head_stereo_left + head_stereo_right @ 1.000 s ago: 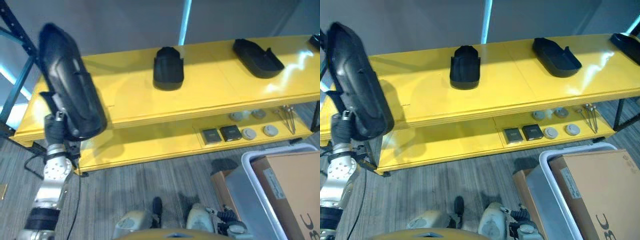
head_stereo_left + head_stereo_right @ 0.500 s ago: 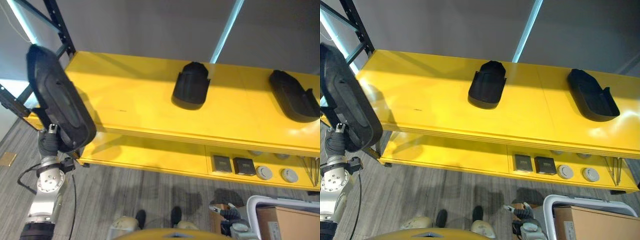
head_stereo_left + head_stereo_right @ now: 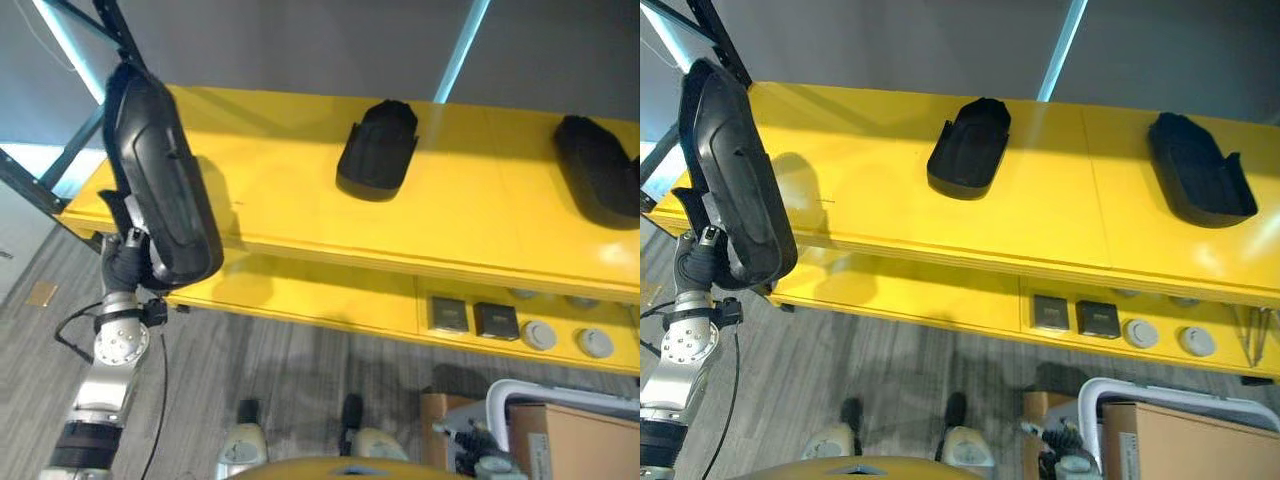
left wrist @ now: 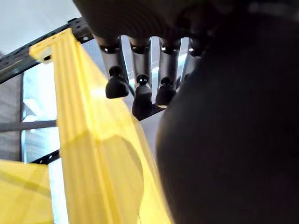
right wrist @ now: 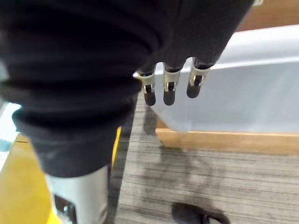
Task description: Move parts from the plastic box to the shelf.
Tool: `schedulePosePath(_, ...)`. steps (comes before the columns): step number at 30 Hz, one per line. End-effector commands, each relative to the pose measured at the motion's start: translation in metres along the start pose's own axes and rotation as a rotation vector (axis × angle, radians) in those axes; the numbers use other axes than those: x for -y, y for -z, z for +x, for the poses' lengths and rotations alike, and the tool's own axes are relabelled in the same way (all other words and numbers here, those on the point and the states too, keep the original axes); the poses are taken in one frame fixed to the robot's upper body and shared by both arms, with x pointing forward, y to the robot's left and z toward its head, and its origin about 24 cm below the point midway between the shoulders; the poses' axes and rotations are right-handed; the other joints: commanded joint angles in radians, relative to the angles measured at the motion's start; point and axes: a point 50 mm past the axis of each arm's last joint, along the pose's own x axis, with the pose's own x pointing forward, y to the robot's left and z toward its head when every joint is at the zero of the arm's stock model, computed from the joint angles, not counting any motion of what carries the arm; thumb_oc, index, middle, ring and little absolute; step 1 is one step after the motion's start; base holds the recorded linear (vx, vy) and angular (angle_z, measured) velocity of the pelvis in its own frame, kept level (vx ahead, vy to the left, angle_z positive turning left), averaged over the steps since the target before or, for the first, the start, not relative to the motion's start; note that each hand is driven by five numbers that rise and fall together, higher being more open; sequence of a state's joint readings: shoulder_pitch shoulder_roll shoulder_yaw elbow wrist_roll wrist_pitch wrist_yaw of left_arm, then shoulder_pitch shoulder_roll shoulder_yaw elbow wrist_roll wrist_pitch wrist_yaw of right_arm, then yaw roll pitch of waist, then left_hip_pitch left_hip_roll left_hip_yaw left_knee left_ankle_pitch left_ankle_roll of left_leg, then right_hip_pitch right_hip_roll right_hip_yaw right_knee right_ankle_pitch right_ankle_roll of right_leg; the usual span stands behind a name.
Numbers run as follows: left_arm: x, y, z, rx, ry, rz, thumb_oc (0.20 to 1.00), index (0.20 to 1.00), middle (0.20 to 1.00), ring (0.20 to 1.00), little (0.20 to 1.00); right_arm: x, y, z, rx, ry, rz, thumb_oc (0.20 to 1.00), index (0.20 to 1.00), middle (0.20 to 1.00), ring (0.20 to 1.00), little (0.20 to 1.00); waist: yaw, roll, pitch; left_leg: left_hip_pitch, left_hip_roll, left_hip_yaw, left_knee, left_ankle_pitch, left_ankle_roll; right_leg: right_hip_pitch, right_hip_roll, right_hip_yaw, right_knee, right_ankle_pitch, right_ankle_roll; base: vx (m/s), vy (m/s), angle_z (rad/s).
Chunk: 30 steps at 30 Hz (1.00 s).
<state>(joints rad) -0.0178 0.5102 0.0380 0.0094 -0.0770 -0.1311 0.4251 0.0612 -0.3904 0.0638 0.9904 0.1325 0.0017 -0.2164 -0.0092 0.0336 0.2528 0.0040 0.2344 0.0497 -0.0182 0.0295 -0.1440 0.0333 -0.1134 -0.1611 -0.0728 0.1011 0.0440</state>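
The left hand [image 3: 128,262], fingers [image 4: 140,93] curled on the black part [image 3: 165,180], has moved it nearer the shelf [image 3: 300,200].

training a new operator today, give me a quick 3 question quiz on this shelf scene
1. True or false: the left hand holds a long black part.
2. How many black parts already lie on the top shelf? A) none B) three C) five
3. Where does the right hand hang?

Key:
1. True; it is upright, off the shelf's left end.
2. B: one mid-shelf, two further right.
3. Low, holding nothing, beside the pale plastic box on the floor.
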Motion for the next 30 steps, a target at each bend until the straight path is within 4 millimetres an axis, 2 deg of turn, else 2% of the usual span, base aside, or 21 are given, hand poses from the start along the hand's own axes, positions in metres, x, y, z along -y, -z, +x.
schedulePosePath(1, -0.028, -0.048, 0.015, 0.268, -0.111, -0.014, 0.2, 0.2, 0.2, 0.2, 0.2, 0.009, 0.011, -0.001, -0.043, 0.02, 0.051, 1.0, 1.0, 1.0, 1.0, 1.0, 0.007, 0.005, -0.06, -0.036, 0.007, -0.026, -0.035, 0.126, 0.012, 0.001, -0.041, 0.008, 0.105, -0.085, 0.068, 0.06, 0.255, -0.15)
schedulePosePath(3, -0.027, -0.049, 0.017, 0.272, -0.101, -0.019, 0.2, 0.2, 0.2, 0.2, 0.2, 0.008, 0.008, 0.0, -0.044, 0.019, 0.079, 1.0, 1.0, 1.0, 1.0, 1.0, 0.002, 0.011, -0.06, -0.031, -0.002, -0.023, -0.016, 0.104, 0.017, -0.013, -0.063, 0.016, 0.127, -0.086, 0.075, 0.07, 0.385, -0.35)
schedulePosePath(4, -0.023, -0.048, 0.02, 0.256, -0.085, -0.01, 0.2, 0.2, 0.2, 0.2, 0.2, 0.006, 0.007, 0.0, -0.049, 0.016, 0.115, 1.0, 1.0, 1.0, 1.0, 1.0, -0.009, 0.019, -0.053, -0.023, -0.026, -0.018, 0.02, 0.073, 0.026, -0.03, -0.1, 0.028, 0.171, -0.085, 0.09, 0.09, 0.512, -0.48)
schedulePosePath(9, -0.018, -0.047, 0.021, 0.246, -0.058, -0.012, 0.2, 0.2, 0.2, 0.2, 0.2, -0.009, 0.015, -0.005, -0.054, -0.018, 0.14, 1.0, 1.0, 1.0, 1.0, 1.0, -0.008, 0.01, -0.035, -0.03, -0.107, -0.027, 0.114, -0.008, 0.063, -0.025, -0.174, 0.063, 0.203, -0.066, 0.136, 0.08, 0.325, -0.19)
schedulePosePath(10, -0.019, -0.046, 0.02, 0.232, -0.046, -0.012, 0.2, 0.2, 0.2, 0.2, 0.2, -0.014, 0.018, -0.008, -0.052, -0.026, 0.149, 1.0, 1.0, 1.0, 1.0, 1.0, 0.0, 0.006, -0.028, -0.023, -0.155, -0.025, 0.12, -0.035, 0.091, -0.024, -0.215, 0.057, 0.203, -0.041, 0.155, 0.07, 0.353, -0.26)
schedulePosePath(12, -0.021, -0.043, 0.017, 0.221, -0.035, 0.004, 0.2, 0.2, 0.2, 0.2, 0.2, -0.018, 0.018, -0.009, -0.049, -0.028, 0.184, 1.0, 1.0, 1.0, 1.0, 1.0, 0.013, 0.005, -0.024, -0.016, -0.184, -0.008, 0.116, -0.052, 0.106, -0.033, -0.253, 0.026, 0.206, -0.004, 0.164, 0.04, 0.248, -0.37)
schedulePosePath(14, -0.028, -0.039, 0.012, 0.226, -0.026, 0.04, 0.2, 0.2, 0.2, 0.2, 0.2, -0.022, 0.013, -0.009, -0.031, -0.045, 0.187, 1.0, 1.0, 1.0, 1.0, 1.0, 0.031, 0.005, -0.023, -0.002, -0.201, 0.027, 0.091, -0.057, 0.121, -0.043, -0.27, -0.02, 0.216, 0.011, 0.17, 0.0, 0.158, -0.41)
schedulePosePath(15, -0.032, -0.039, 0.01, 0.232, -0.026, 0.054, 0.2, 0.2, 0.2, 0.2, 0.2, -0.024, 0.01, -0.01, -0.02, -0.056, 0.176, 1.0, 1.0, 1.0, 1.0, 1.0, 0.034, 0.005, -0.025, 0.007, -0.207, 0.037, 0.071, -0.055, 0.129, -0.051, -0.258, -0.026, 0.224, 0.011, 0.17, -0.02, 0.11, -0.56)
schedulePosePath(18, -0.037, -0.043, 0.013, 0.266, -0.038, 0.091, 0.2, 0.2, 0.2, 0.2, 0.2, -0.029, 0.007, -0.012, 0.003, -0.078, 0.147, 1.0, 1.0, 1.0, 1.0, 1.0, 0.021, 0.003, -0.031, 0.012, -0.213, 0.042, 0.041, -0.047, 0.133, -0.062, -0.177, -0.021, 0.204, -0.023, 0.162, 0.0, 0.01, -0.47)
schedulePosePath(21, -0.038, -0.051, 0.02, 0.273, -0.055, 0.112, 0.2, 0.2, 0.2, 0.2, 0.2, -0.028, 0.01, -0.011, 0.002, -0.081, 0.098, 1.0, 1.0, 1.0, 1.0, 1.0, 0.021, -0.012, -0.047, 0.003, -0.202, 0.041, 0.039, -0.044, 0.133, -0.057, -0.151, -0.011, 0.149, -0.013, 0.158, 0.01, -0.117, 0.04)
schedulePosePath(23, -0.033, -0.053, 0.024, 0.273, -0.053, 0.136, 0.2, 0.2, 0.2, 0.2, 0.2, -0.022, 0.013, -0.01, -0.013, -0.065, 0.095, 1.0, 1.0, 1.0, 1.0, 1.0, 0.012, -0.017, -0.054, 0.0, -0.187, 0.033, 0.03, -0.029, 0.119, -0.047, -0.124, 0.008, 0.117, -0.011, 0.148, 0.04, -0.116, -0.02)
schedulePosePath(26, -0.035, -0.055, 0.028, 0.283, -0.073, 0.199, 0.2, 0.2, 0.2, 0.2, 0.2, -0.015, 0.017, -0.009, -0.033, -0.06, 0.075, 1.0, 1.0, 1.0, 1.0, 1.0, 0.005, -0.025, -0.064, 0.007, -0.165, 0.045, 0.013, -0.015, 0.105, -0.023, -0.11, 0.002, 0.085, -0.012, 0.143, 0.07, -0.109, -0.01)
schedulePosePath(30, -0.048, -0.057, 0.044, 0.251, -0.093, 0.311, 0.2, 0.2, 0.2, 0.2, 0.2, -0.005, 0.03, -0.012, -0.075, -0.052, 0.04, 1.0, 1.0, 1.0, 1.0, 1.0, -0.028, -0.029, -0.079, 0.019, -0.135, 0.072, -0.002, 0.001, 0.088, -0.01, -0.089, 0.006, 0.065, -0.02, 0.136, 0.07, -0.068, -0.07)
